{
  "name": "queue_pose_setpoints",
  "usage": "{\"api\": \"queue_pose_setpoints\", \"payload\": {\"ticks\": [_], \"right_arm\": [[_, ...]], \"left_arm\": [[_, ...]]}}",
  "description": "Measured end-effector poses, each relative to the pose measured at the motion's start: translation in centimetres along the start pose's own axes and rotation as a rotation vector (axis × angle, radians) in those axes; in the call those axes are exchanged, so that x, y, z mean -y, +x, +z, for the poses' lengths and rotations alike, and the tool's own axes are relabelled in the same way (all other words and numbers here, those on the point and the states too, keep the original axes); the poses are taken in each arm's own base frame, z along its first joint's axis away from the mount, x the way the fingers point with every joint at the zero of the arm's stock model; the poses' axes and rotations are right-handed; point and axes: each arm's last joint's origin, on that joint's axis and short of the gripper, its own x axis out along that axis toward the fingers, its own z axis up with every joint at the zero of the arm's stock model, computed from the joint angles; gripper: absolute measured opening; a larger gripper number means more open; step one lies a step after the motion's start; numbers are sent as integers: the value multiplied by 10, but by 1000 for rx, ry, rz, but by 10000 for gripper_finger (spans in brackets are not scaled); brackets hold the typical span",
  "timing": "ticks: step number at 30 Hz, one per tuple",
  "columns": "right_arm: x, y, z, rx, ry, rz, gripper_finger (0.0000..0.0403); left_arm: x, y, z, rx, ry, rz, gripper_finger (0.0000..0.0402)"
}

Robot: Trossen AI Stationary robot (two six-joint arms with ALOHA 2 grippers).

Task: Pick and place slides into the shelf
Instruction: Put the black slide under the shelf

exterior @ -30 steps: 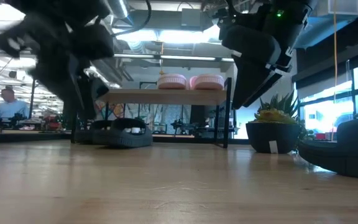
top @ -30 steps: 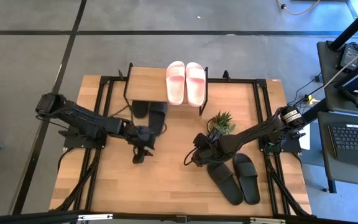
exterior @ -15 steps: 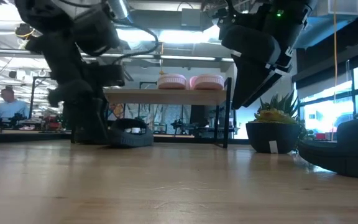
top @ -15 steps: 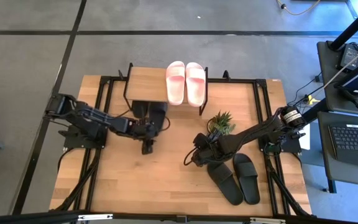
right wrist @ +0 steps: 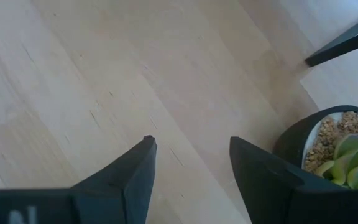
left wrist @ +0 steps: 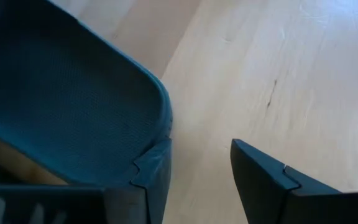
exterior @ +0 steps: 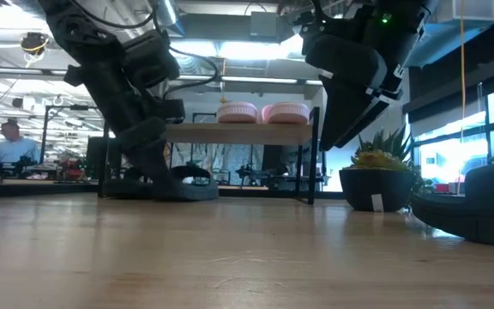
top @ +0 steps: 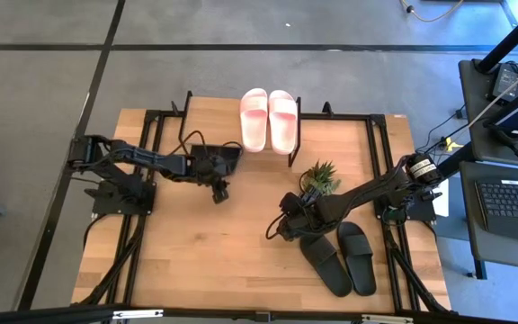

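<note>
Fingers of the left gripper (top: 220, 193), seen from above, point down at the table (top: 196, 261) just in front of the shelf (top: 214, 121); from up here the gap between them is too small to judge. A black slide (top: 227, 158) lies under the shelf's near edge, right beside them. The pink slides (top: 270, 120) sit side by side on the shelf top, beyond the fingers and to the right. The right gripper (top: 273, 231) waits mid-table, with a potted plant (top: 320, 177) just behind it and two black slides (top: 342, 255) lying on the table close beside it.

From table height, the left arm comes down in front of the shelf (exterior: 230, 131), and its lower end meets the black slide (exterior: 187, 184) on the table under the plank. The pink pair (exterior: 262, 112) rests on top. The right arm's dark bulk hangs above the table, with the plant (exterior: 382, 176) past it and a black slide (exterior: 483, 206) at the far right edge.

At the left wrist, the fingers (left wrist: 272, 180) stand apart with bare wood between them. One finger lies against the black slide (left wrist: 67, 106); nothing is gripped.

At the right wrist, the fingers (right wrist: 126, 177) are about half open over bare table, holding nothing. The plant pot (right wrist: 328, 146) sits just beyond one finger, and a black shelf leg (right wrist: 344, 38) crosses farther off.
</note>
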Motion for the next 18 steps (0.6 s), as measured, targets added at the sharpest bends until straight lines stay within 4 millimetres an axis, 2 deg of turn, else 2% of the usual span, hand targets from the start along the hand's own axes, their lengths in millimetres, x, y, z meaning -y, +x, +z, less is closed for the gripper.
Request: {"api": "queue_pose_setpoints", "payload": {"ticks": [4, 8, 12, 15, 18], "right_arm": [[0, 0, 0, 0, 1, 0, 206], [-1, -3, 0, -1, -10, 1, 206], [-4, -17, 5, -10, -81, -5, 206], [-5, -34, 10, -27, -121, -30, 206], [-10, -54, 7, -9, -176, -55, 206]], "left_arm": [[3, -1, -1, -18, 3, -87, 156], [14, -13, 1, -17, 31, -301, 156], [25, -37, 6, 31, 89, -533, 156], [27, -61, 12, 135, 92, -568, 156], [27, -91, 23, 322, 92, -582, 156]]}}
